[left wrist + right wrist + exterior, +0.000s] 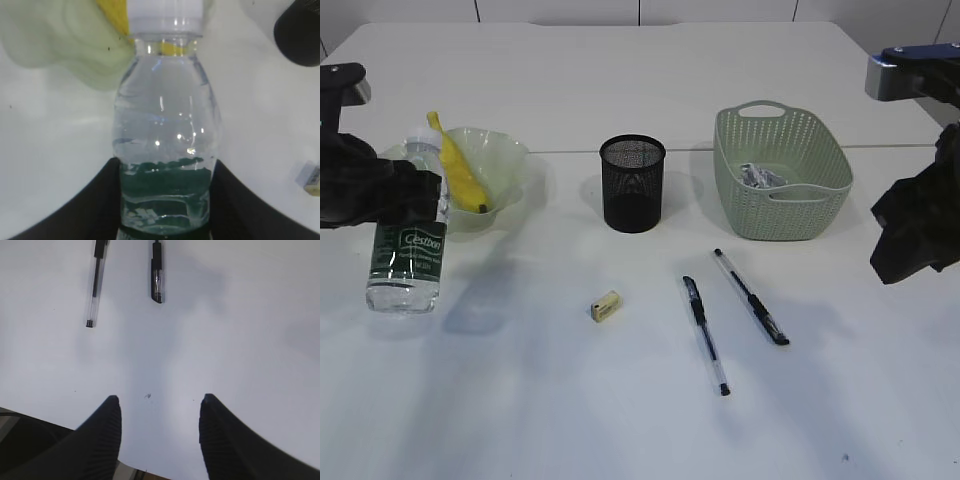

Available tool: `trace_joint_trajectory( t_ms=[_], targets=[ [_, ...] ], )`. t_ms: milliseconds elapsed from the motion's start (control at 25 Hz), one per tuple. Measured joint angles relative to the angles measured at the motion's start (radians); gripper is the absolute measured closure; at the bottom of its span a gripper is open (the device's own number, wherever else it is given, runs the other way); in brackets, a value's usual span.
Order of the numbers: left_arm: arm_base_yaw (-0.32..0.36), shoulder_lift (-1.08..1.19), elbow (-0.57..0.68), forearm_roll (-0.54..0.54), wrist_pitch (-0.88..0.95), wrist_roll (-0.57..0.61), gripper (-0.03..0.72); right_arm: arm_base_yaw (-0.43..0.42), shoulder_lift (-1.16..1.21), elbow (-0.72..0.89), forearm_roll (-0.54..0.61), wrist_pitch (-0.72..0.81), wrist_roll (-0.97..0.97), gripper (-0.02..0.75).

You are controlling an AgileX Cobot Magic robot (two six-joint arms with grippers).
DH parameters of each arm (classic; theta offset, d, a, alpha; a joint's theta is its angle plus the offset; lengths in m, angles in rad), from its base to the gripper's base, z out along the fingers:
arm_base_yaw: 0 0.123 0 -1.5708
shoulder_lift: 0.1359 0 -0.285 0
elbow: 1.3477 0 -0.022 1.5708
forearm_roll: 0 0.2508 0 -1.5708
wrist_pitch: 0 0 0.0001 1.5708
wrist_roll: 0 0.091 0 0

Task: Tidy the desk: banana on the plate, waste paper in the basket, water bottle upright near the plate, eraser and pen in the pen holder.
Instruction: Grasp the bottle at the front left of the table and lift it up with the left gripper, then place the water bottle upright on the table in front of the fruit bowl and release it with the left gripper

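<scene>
My left gripper [412,190] is shut on the water bottle [408,250], which is held up off the desk at the desk's left, just in front of the plate [505,165]; the bottle fills the left wrist view [165,140]. The banana [460,170] lies in the plate. The waste paper [760,176] lies in the basket [782,215]. The pen holder [633,185] stands at the centre. The eraser [605,305] and two pens [705,335] [752,297] lie on the desk [620,420]. My right gripper [159,405] is open and empty above bare desk at the right.
The two pens' ends show at the top of the right wrist view [93,295] [157,282]. The desk's far edge runs along the back. The eraser also shows at the right edge of the left wrist view [311,179].
</scene>
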State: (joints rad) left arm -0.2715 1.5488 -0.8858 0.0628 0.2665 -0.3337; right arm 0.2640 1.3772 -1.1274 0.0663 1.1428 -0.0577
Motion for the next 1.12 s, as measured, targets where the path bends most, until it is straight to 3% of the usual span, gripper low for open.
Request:
trace_joint_trajectory(
  t_ms=[200,520,1120],
  targets=[
    [-0.013,-0.042,0.037,0.004,-0.069,0.052,0.353,0.000,0.000,0.000,0.000,0.000,0.004,0.363],
    [-0.101,-0.074,0.162,0.033,-0.255,0.129,0.353,0.000,0.000,0.000,0.000,0.002,0.005,0.363],
    [-0.101,-0.023,0.177,0.154,-0.762,0.129,0.356,-0.003,0.000,0.000,0.002,0.021,0.021,0.363]
  ],
)
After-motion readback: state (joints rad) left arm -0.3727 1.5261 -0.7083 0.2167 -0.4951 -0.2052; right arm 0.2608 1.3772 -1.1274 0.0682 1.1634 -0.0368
